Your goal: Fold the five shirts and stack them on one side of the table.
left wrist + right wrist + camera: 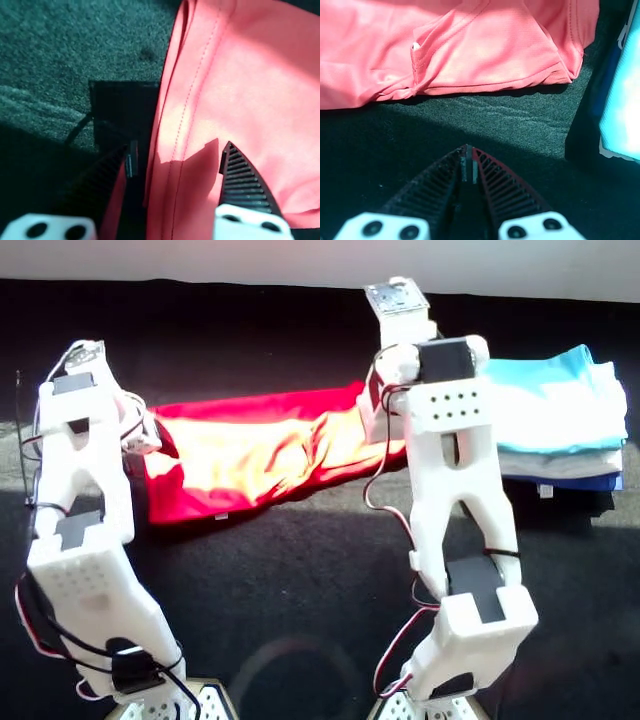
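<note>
Because the red shirt (250, 455) is thin, limp knit cloth, it will weigh next to nothing and offer no resistance. It will also sag, drag and bunch wherever it is unsupported, so I judge that it wants a hold at its edges rather than in the loose middle. It lies spread crosswise on the dark table (300, 570), rumpled, with folds heaped along its centre. It sits between the two arms and just beside the stack of folded shirts (555, 420) at the right side, where a cyan one tops paler and darker layers. The left gripper (177, 150) sits at the shirt's left end with its jaws parted and a stitched hem running between them; they straddle the fabric without having clamped it. That doubled, seamed edge is a sound place to pinch, since the extra layers give the ribbed pads something to bite, whereas a single layer might slide out. The right gripper (467, 150) hangs over bare table just beside the shirt, jaws pressed together and holding nothing. A matching hold for it would probably be the hem or corner at the end nearest the stack, so the cloth can be lifted taut between two points. The fabric looks smooth and may slip if taken shallowly.
</note>
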`<state>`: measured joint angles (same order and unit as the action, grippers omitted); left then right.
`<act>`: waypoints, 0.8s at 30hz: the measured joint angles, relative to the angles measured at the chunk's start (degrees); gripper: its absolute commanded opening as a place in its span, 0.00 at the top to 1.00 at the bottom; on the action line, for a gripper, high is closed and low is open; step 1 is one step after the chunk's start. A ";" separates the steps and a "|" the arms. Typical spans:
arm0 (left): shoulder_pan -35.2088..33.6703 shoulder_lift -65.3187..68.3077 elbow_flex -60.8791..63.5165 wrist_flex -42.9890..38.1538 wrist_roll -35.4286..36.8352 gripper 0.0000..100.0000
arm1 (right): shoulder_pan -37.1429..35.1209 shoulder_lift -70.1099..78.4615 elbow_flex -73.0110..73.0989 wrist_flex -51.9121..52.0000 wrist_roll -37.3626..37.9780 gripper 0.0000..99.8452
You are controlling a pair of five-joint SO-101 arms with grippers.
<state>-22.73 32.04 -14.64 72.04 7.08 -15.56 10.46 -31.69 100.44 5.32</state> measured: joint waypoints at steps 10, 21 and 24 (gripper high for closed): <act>1.85 16.00 -18.29 8.97 2.11 0.73 | 0.00 -2.81 0.09 0.00 0.00 0.99; 6.51 28.04 -38.77 22.51 2.46 0.89 | -0.18 -11.96 2.55 0.00 0.00 0.99; 7.03 30.95 -42.64 25.41 2.64 0.98 | -0.18 -14.33 4.84 0.00 0.00 0.99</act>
<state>-15.69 62.99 -57.27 97.45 9.71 -15.74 -3.87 -26.86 100.44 5.32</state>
